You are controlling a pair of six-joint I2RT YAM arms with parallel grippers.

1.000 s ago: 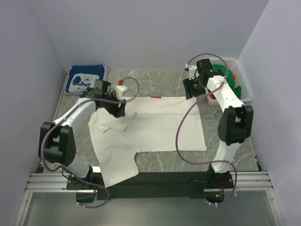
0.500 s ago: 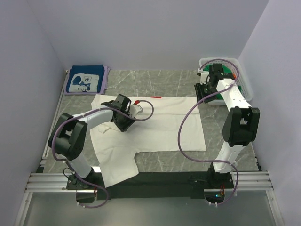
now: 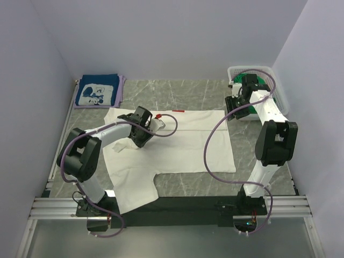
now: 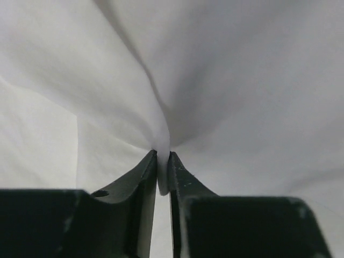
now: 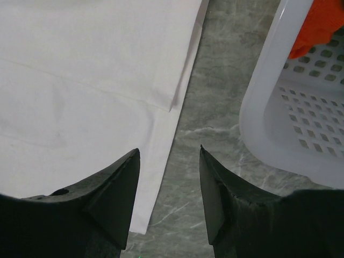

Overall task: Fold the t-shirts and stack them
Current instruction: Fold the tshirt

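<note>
A large white t-shirt (image 3: 188,142) lies spread on the marble table, blank side up, one sleeve hanging over the near edge. My left gripper (image 3: 141,134) is shut on a pinched fold of this white cloth (image 4: 163,145), low over the shirt's left part. My right gripper (image 3: 232,110) is open and empty, above the shirt's far right corner (image 5: 161,107), next to the basket. A folded navy t-shirt (image 3: 97,91) with white cartoon print lies at the far left. Green cloth (image 3: 262,81) shows in the basket.
A white plastic lattice basket (image 3: 277,97) stands at the far right; its wall (image 5: 279,118) is just right of my right fingers, with orange cloth (image 5: 317,24) inside. Grey marble (image 3: 183,88) shows behind the shirt. Walls close in on three sides.
My left gripper came down onto the white shirt and closed on a fold. My right arm swung right and down to the shirt's far right corner.
</note>
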